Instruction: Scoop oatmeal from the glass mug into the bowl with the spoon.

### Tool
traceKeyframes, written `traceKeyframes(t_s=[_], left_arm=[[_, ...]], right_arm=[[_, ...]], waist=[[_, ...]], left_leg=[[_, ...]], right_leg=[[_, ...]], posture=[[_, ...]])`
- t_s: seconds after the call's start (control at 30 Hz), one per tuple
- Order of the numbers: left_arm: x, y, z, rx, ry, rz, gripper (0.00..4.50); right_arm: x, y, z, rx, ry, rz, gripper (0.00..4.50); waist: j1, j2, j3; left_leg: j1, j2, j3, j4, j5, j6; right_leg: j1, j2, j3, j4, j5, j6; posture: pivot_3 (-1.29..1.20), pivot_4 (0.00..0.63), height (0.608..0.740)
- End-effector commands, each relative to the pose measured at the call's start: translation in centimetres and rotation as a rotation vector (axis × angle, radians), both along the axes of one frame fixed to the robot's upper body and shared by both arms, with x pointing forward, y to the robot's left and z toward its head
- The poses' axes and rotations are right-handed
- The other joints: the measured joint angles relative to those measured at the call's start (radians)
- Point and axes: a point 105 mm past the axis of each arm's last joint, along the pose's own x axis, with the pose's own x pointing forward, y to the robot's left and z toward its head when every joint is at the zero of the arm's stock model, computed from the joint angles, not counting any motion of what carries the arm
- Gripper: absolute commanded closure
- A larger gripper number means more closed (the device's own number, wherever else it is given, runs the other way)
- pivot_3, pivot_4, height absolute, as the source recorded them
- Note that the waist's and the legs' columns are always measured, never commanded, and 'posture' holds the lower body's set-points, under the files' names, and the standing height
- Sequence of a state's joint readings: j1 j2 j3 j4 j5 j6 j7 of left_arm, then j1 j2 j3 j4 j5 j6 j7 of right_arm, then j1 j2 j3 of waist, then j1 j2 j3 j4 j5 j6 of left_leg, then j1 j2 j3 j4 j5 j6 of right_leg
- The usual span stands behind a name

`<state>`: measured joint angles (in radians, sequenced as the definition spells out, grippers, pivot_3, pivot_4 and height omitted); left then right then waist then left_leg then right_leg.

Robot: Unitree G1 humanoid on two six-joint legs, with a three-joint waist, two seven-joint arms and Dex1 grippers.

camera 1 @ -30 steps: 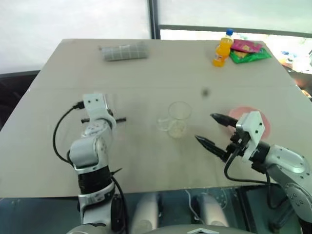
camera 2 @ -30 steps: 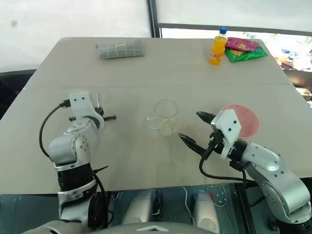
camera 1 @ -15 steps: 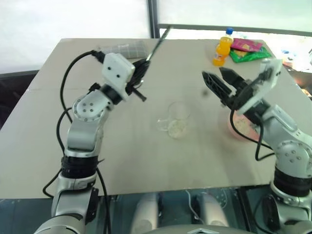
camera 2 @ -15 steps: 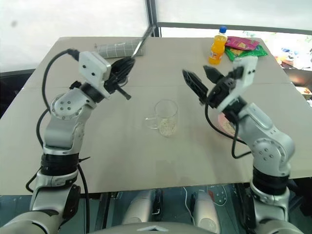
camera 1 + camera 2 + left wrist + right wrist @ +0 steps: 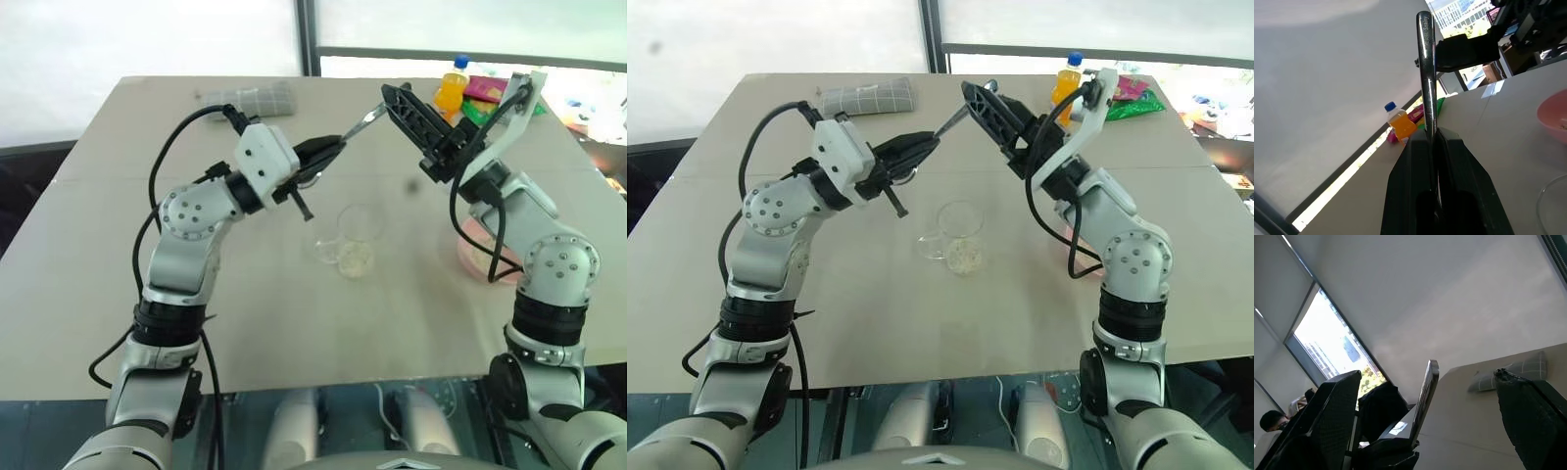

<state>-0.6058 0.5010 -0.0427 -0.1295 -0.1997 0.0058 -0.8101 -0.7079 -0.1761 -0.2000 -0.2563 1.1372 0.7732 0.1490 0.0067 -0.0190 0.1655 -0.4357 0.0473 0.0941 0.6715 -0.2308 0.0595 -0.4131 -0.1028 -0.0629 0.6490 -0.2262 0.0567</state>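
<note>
So the whole thing hinges on the spoon [image 5: 955, 118] right now: the left gripper [image 5: 918, 147] is clamped tight on one end of it, and the long axis runs straight out past its fingertips, up and toward the right gripper [image 5: 988, 101]. That one has its jaws spread wide, and the free end of the spoon sits right between them, not gripped as far as I can see. In the right wrist view the spoon stands edge-on in the gap with room on both sides. I honestly can't tell which end is the bowl of the spoon from these angles, so take that with a pinch of salt. Looks to me like a handover or a regrip is being set up in mid-air. The glass mug [image 5: 960, 235] sits well below the left jaws on the table [image 5: 872, 323], with the oatmeal [image 5: 964, 257] still heaped in its bottom, so no scooping done yet. The bowl [image 5: 478, 257] is below and behind the right arm, beside the mug but clearly apart from it. Plenty of bare table around both, nothing crowding the path down; the orange bottle [image 5: 1065, 86] and folded cloth [image 5: 867, 97] are far off at the back edge.
</note>
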Motion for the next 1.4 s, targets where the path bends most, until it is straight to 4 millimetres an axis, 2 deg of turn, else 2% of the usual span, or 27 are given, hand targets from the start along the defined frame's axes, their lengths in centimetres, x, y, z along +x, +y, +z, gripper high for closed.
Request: traceKeyframes(t_s=[0.03,0.07,0.1,0.17,0.4,0.7,0.77,0.8,0.87,0.97,1.1,1.13,1.23,1.33,1.4], left_arm=[[-0.6,-0.4,0.2,0.0,-0.014,-0.049,4.42],[-0.6,-0.5,0.1,0.002,-0.01,-0.056,4.42],[-0.6,-0.6,0.0,0.0,-0.007,-0.06,4.5],[-0.6,-0.5,0.0,-0.002,-0.006,-0.061,4.5],[-0.7,-0.5,-0.5,0.007,0.004,-0.064,4.5],[-0.1,0.0,-0.4,-0.056,0.062,-0.037,4.5],[0.0,0.1,-0.2,-0.066,0.058,-0.024,3.78],[0.0,0.2,-0.1,-0.071,0.05,-0.012,3.64],[0.1,0.6,0.2,-0.107,0.045,0.011,2.71],[-0.1,3.8,1.6,-0.342,0.077,0.113,2.71],[-1.9,6.9,0.3,-0.502,0.142,0.235,2.71],[-2.4,7.2,-0.1,-0.522,0.16,0.25,2.71],[-5.5,7.0,-3.1,-0.524,0.253,0.28,2.71],[-7.9,5.7,-5.8,-0.523,0.359,0.264,2.71],[-8.7,5.0,-7.1,-0.534,0.413,0.256,2.71]], right_arm=[[-0.4,0.7,1.1,-0.01,-0.066,0.028,0.0],[-0.3,0.8,1.1,-0.015,-0.066,0.029,0.0],[-0.2,0.9,1.1,-0.018,-0.066,0.031,0.4],[-0.2,0.9,1.1,-0.02,-0.068,0.03,0.92],[-0.2,0.5,1.1,-0.024,-0.066,0.013,4.33],[0.3,0.6,0.4,-0.052,-0.037,-0.006,4.42],[0.4,0.4,0.7,-0.034,-0.033,-0.017,4.5],[0.5,0.2,1.0,-0.016,-0.033,-0.025,4.5],[0.7,-0.6,1.7,0.019,-0.032,-0.052,4.5],[1.8,-3.4,2.9,0.077,-0.025,-0.168,4.5],[3.3,-8.4,3.7,0.194,0.022,-0.347,4.5],[3.5,-9.3,3.7,0.215,0.032,-0.379,4.5],[4.3,-12.9,3.5,0.261,0.065,-0.51,4.5],[4.7,-15.1,3.6,0.272,0.07,-0.595,4.5],[4.9,-16.0,3.8,0.284,0.071,-0.631,4.5]], waist=[[-0.001,0.0,0.0],[-0.002,0.0,0.0],[-0.003,0.0,0.0],[-0.003,0.0,0.0],[-0.011,0.0,0.0],[-0.019,0.002,0.001],[-0.019,0.002,0.001],[-0.018,0.002,0.001],[-0.018,0.002,0.001],[-0.02,0.002,0.001],[-0.022,0.002,0.002],[-0.022,0.002,0.002],[-0.019,0.003,0.002],[-0.021,0.004,0.003],[-0.017,0.006,0.003]], left_leg=[[0.0,0.0,0.0,0.0,0.0,0.0],[0.0,0.0,0.0,0.0,0.0,0.0],[0.0,0.0,0.0,0.0,0.0,0.0],[0.0,0.0,0.0,0.0,0.0,0.0],[0.0,0.0,0.0,0.0,0.0,0.0],[0.0,0.0,-0.001,0.0,0.0,0.0],[0.0,0.0,-0.001,0.0,0.0,0.0],[0.0,0.0,-0.002,0.0,0.0,0.0],[0.0,0.0,-0.002,0.0,0.0,0.0],[0.0,0.0,-0.004,0.0,0.0,-0.001],[0.0,0.001,-0.004,-0.001,0.002,-0.003],[0.0,0.001,-0.004,-0.001,0.002,-0.003],[0.0,0.003,-0.004,-0.001,0.002,-0.003],[0.001,0.003,-0.002,-0.001,0.001,-0.002],[0.001,0.002,-0.001,-0.001,0.0,0.0]], right_leg=[[0.0,0.0,0.0,0.0,0.0,0.0],[0.0,0.0,0.0,0.0,0.0,0.0],[0.0,0.0,0.0,0.0,0.0,0.0],[0.0,0.0,0.0,0.0,0.0,0.0],[0.0,0.0,0.0,0.0,0.0,0.0],[-0.001,0.0,0.0,0.001,0.0,0.0],[-0.001,0.0,0.0,0.002,0.0,0.0],[-0.001,0.0,0.0,0.002,0.0,0.0],[-0.001,0.0,0.0,0.002,0.0,0.0],[-0.002,0.0,0.001,0.002,0.0,0.0],[-0.002,-0.001,0.001,0.002,0.0,0.0],[-0.002,-0.001,0.001,0.002,0.0,0.0],[-0.002,-0.001,0.001,0.002,0.0,0.0],[-0.002,-0.002,0.003,0.002,0.0,0.0],[-0.002,-0.002,0.004,0.002,0.0,0.0]], posture=[[0.0,0.15,0.718],[0.0,0.15,0.718],[0.0,0.15,0.718],[0.0,0.15,0.718],[0.0,0.15,0.718],[0.0,0.15,0.718],[0.0,0.15,0.718],[0.0,0.15,0.718],[0.0,0.15,0.718],[0.0,0.15,0.718],[0.0,0.15,0.718],[0.0,0.15,0.718],[0.0,0.15,0.718],[0.0,0.15,0.718],[0.0,0.15,0.718]])
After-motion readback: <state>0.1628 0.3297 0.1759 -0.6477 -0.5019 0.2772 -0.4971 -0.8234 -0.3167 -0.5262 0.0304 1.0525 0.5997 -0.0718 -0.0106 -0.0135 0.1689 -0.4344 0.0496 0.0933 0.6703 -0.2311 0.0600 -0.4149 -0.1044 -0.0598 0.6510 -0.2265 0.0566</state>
